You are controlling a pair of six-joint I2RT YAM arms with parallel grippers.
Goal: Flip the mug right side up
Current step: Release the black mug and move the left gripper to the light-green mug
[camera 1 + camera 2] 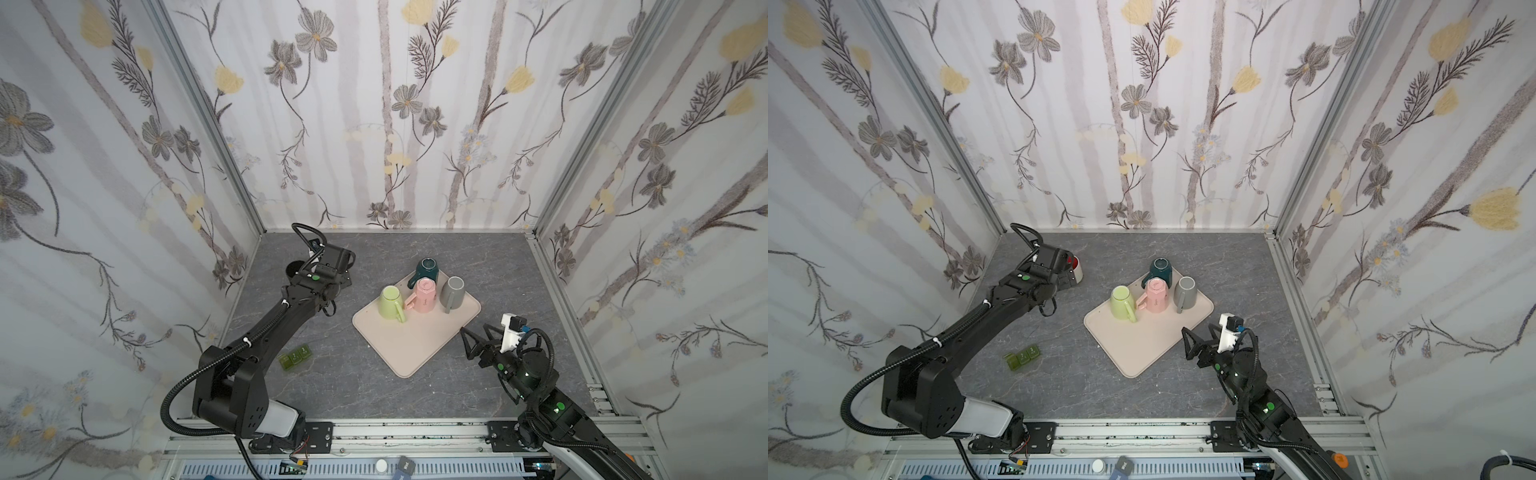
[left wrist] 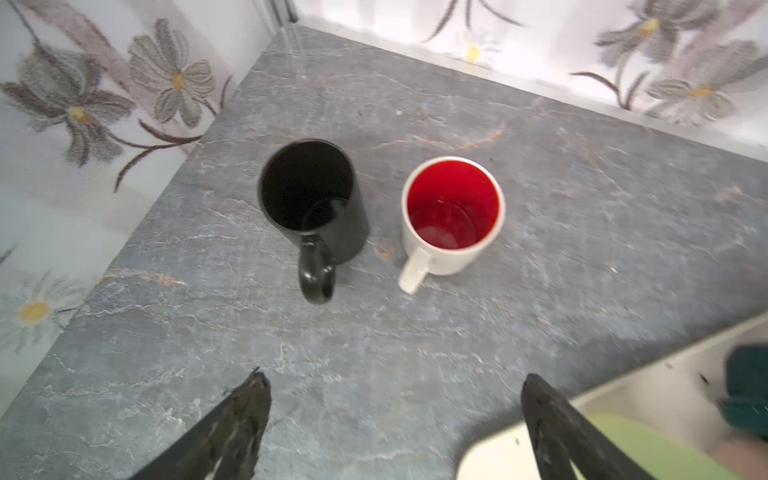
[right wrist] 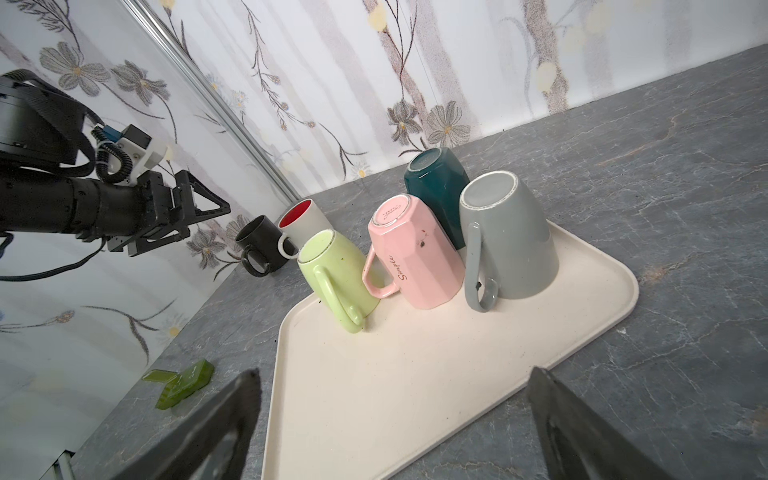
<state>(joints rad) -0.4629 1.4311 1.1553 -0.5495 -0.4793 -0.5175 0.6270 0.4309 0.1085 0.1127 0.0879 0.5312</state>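
Observation:
Two mugs stand upright on the grey table near the back left corner: a black mug (image 2: 311, 199) and a white mug with a red inside (image 2: 453, 212). My left gripper (image 2: 395, 382) hangs open just short of them with nothing between its fingers. Upside down on the beige tray (image 1: 407, 345) stand a green mug (image 1: 390, 303), a pink mug (image 1: 424, 296), a teal mug (image 1: 426, 270) and a grey mug (image 1: 454, 293). My right gripper (image 1: 476, 332) is open and empty at the tray's right edge, facing the mugs.
Small green translucent blocks (image 1: 296, 356) lie on the table left of the tray. Flowered walls close in the table on three sides. The left arm (image 1: 274, 324) stretches from the front left toward the back corner.

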